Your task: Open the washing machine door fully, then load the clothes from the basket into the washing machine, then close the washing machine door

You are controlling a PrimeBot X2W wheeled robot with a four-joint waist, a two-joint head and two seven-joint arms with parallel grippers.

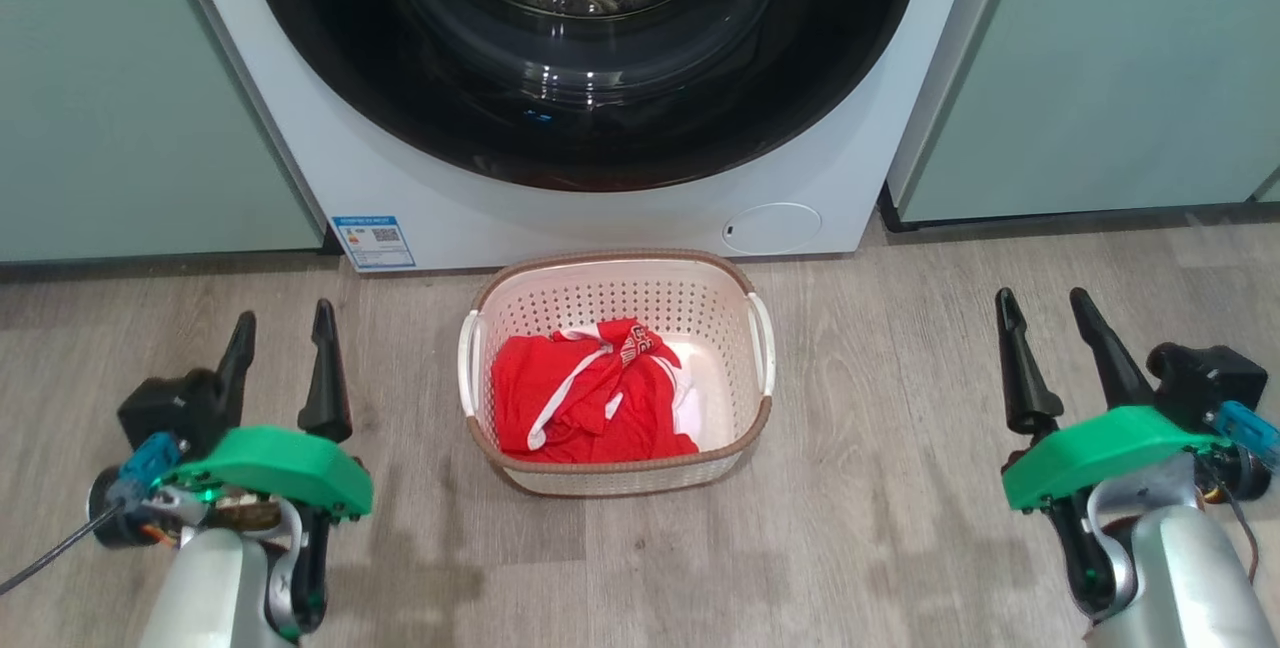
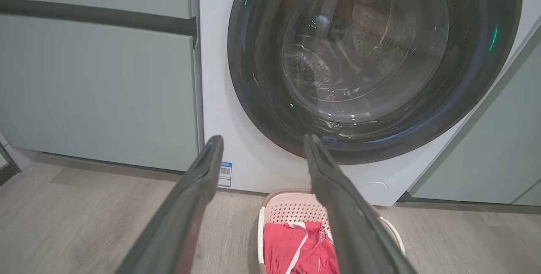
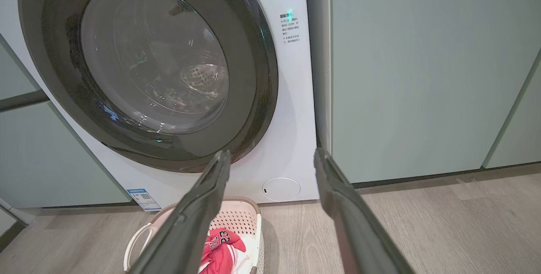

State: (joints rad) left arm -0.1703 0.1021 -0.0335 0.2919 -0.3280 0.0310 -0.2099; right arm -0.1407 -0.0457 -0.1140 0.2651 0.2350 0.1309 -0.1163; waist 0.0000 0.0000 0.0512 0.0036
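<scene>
The white washing machine [image 1: 620,218] stands ahead with its round black-ringed door [image 1: 330,58] shut flat against the front; the door [image 2: 258,75] and the door [image 3: 253,79] also appear in the wrist views. On the floor before it sits the cream basket [image 1: 745,428] holding the red clothes [image 1: 590,403]. My left gripper [image 1: 283,328] hovers open to the basket's left, nothing between its fingers. My right gripper [image 1: 1045,313] is open to the basket's right, also empty.
Pale green cabinets [image 1: 130,118] flank the machine on both sides. A small round white flap [image 1: 770,227] sits low on the machine's front. Grey wood floor [image 1: 880,488] spreads around the basket.
</scene>
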